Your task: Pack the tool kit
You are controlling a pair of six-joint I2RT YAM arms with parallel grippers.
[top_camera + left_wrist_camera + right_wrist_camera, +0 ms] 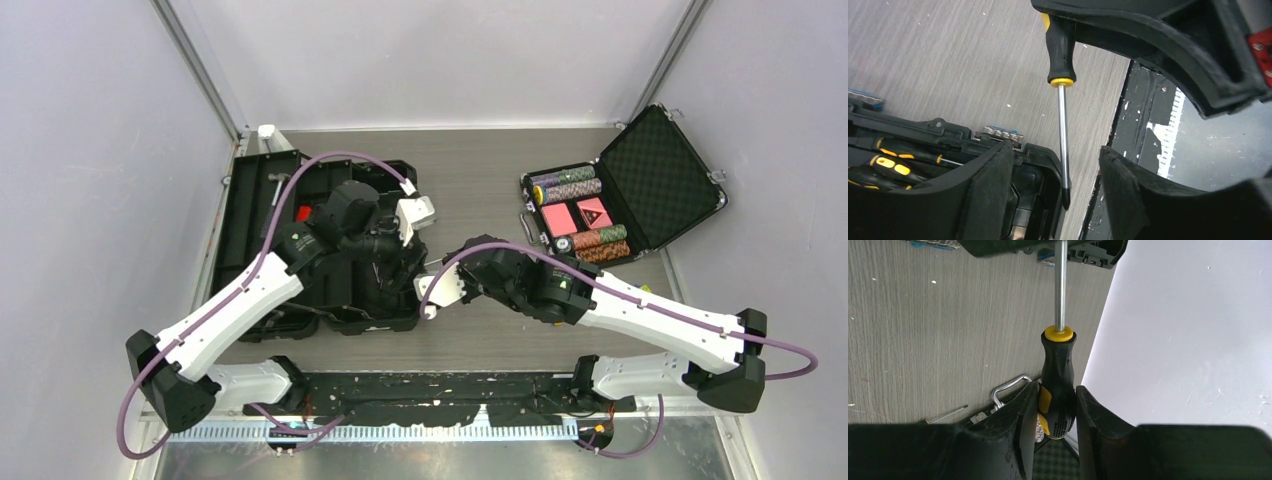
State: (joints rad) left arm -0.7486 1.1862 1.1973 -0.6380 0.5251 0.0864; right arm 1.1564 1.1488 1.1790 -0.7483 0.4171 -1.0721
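The black toolbox (252, 205) lies open at the left. In the left wrist view its corner (1040, 155) shows, with yellow-black screwdrivers (890, 165) inside. My right gripper (1057, 390) is shut on the black-yellow handle of a screwdriver (1058, 365) and holds it level above the table, just right of the toolbox (437, 290). Its steel shaft (1063, 135) reaches between the fingers (993, 195) of my left gripper (1055, 187), which is open and does not touch it. The tip sits by the toolbox's corner. A red tool (303, 212) lies in the box.
The smaller foam-lined case (655, 175) with poker chips stands open at the back right. Its metal handle (1008, 387) shows behind my right fingers. Bare wooden table (480, 170) lies between the two cases. The black front rail (430, 385) runs along the near edge.
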